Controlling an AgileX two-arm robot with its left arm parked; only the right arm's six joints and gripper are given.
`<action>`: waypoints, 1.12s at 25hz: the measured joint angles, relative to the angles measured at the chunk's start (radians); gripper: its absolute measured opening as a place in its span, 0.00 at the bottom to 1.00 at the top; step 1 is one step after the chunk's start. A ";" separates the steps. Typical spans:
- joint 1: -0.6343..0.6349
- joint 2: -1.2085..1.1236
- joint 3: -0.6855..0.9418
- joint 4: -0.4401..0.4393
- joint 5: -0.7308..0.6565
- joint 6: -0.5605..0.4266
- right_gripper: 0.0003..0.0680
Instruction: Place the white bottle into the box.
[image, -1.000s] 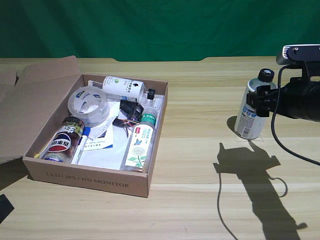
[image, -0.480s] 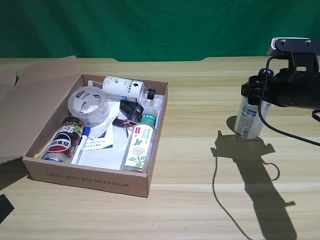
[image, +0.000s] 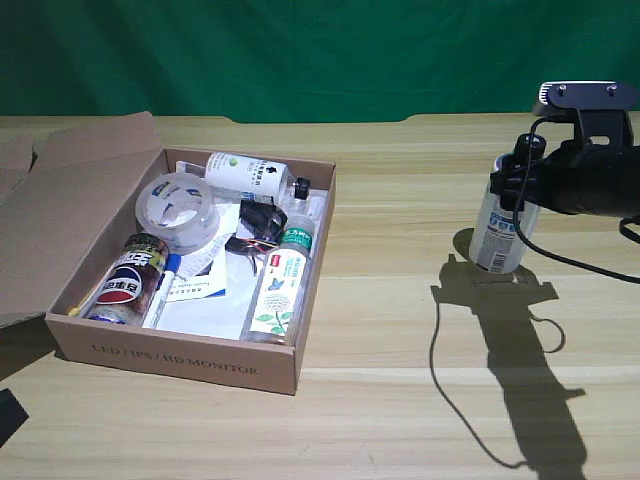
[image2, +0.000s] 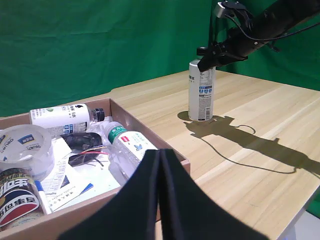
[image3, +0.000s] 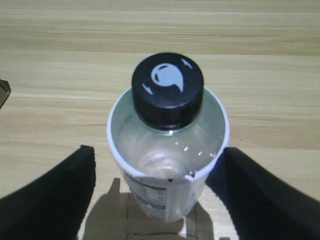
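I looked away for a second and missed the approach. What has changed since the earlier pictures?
The right arm's claw has come forward from the exterior view's right and now straddles the white bottle, one finger on each side, open and not yet closed on it. The bottle is standing on the table as before, and the box and its contents lie unchanged.

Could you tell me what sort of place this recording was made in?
Probably a robot test studio: a green backdrop hangs behind a bare wooden table, with a cluttered cardboard box staged on it.
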 joint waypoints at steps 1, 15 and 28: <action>0.000 0.007 -0.003 0.002 -0.002 0.001 0.86; 0.003 0.182 -0.069 0.031 0.035 0.002 0.86; 0.003 0.278 -0.114 0.003 0.044 -0.130 0.22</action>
